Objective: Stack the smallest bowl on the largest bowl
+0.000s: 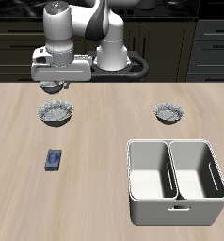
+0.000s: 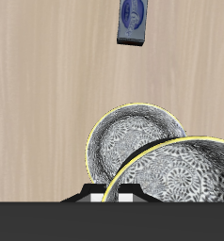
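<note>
Smallest bowl (image 2: 180, 174) hangs off the counter (image 1: 104, 141), pinched at its rim by the tool (image 1: 55, 89), fingers narrowed onto it. Directly beneath the tool sits the largest bowl (image 1: 56, 115), not touching. 1 medium bowl (image 1: 168, 113) stands well aside of the tool.

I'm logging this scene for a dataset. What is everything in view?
medium bowl: one, grey-white patterned, dark inside, standing alone behind the bin.
other bowls: two, grey-white patterned, overlapping in the wrist view, the smallest in the gripper, the largest below it.
box: one, blue, nearer the table's front edge than those bowls.
bin: one, white, two compartments, near the front edge.
table: one, pale wood.
gripper: one, white and grey, over the largest bowl; jaws closed on the smallest.
</note>
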### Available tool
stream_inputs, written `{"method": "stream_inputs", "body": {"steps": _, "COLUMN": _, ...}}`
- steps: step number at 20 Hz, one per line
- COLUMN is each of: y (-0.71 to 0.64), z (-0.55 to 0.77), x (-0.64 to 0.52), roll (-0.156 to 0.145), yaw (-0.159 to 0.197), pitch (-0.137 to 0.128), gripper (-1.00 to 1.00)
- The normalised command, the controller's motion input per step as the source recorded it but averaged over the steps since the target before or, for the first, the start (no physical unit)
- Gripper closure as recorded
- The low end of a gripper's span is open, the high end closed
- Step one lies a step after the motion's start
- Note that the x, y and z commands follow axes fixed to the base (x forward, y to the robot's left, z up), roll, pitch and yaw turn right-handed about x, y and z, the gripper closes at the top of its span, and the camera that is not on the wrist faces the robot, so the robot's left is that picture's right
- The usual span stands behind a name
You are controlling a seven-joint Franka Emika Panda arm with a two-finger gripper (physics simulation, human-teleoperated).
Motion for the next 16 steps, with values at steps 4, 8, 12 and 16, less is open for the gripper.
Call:
{"method": "stream_inputs", "body": {"steps": 4, "y": -0.01, "z": -0.32, "x": 0.09, "roll": -0.020, "yaw": -0.011, "pitch": 0.051, "gripper": 1.00}}
{"method": "stream_inputs", "body": {"steps": 8, "y": -0.04, "z": -0.35, "x": 0.07, "roll": -0.028, "yaw": -0.009, "pitch": 0.063, "gripper": 1.00}}
{"method": "stream_inputs", "body": {"steps": 12, "y": -0.02, "z": -0.48, "x": 0.01, "roll": -0.027, "yaw": 0.005, "pitch": 0.092, "gripper": 1.00}}
{"method": "stream_inputs", "body": {"steps": 16, "y": 0.05, "z": -0.38, "x": -0.01, "roll": -0.020, "yaw": 0.003, "pitch": 0.114, "gripper": 1.00}}
